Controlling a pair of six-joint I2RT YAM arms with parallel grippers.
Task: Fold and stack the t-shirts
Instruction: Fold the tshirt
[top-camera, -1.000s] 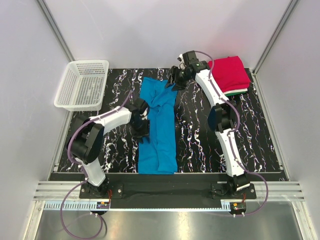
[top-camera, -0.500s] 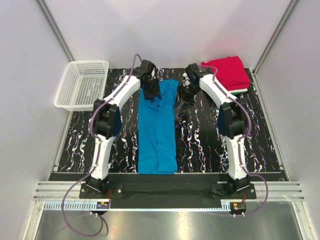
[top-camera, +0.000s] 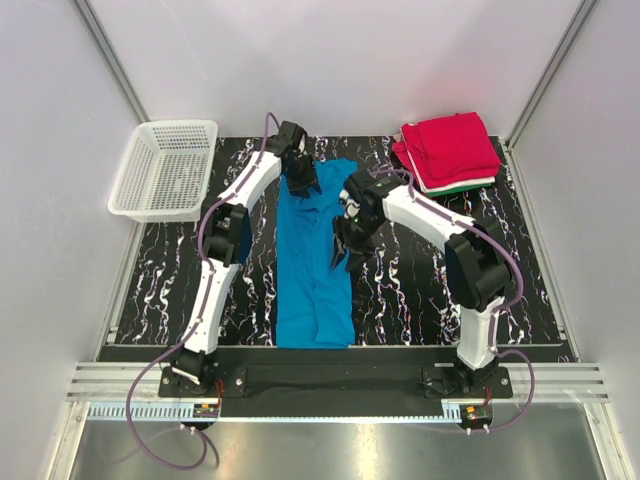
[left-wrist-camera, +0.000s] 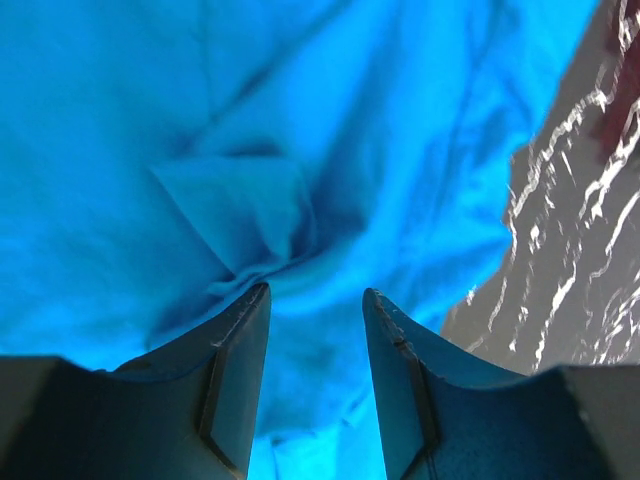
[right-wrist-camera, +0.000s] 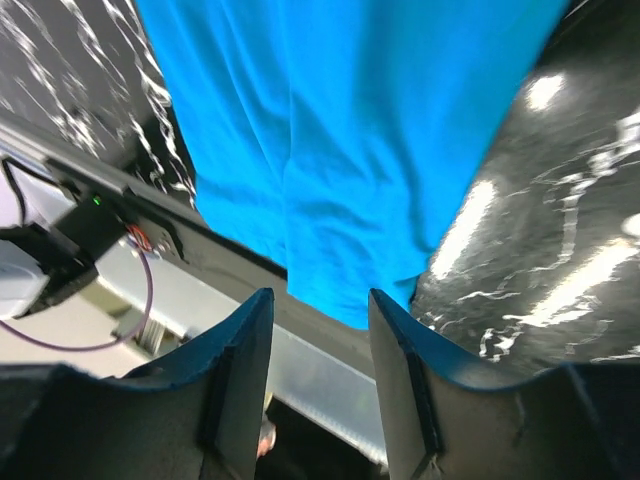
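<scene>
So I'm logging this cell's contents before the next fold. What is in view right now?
blue t-shirt: one, bright blue, lying as a long strip down the middle of the table
folded t-shirts: one stack, red on top with green and white edges beneath, far right corner; exact count unclear
mesh basket: one, white plastic, far left corner
table: one, black with white marbling
left arm: one, white and black, stretched to the shirt's far end
right arm: one, white and black, bent toward the shirt's right edge
left gripper: one, dark, open over the blue cloth
right gripper: one, dark, open above the shirt's right side
</scene>
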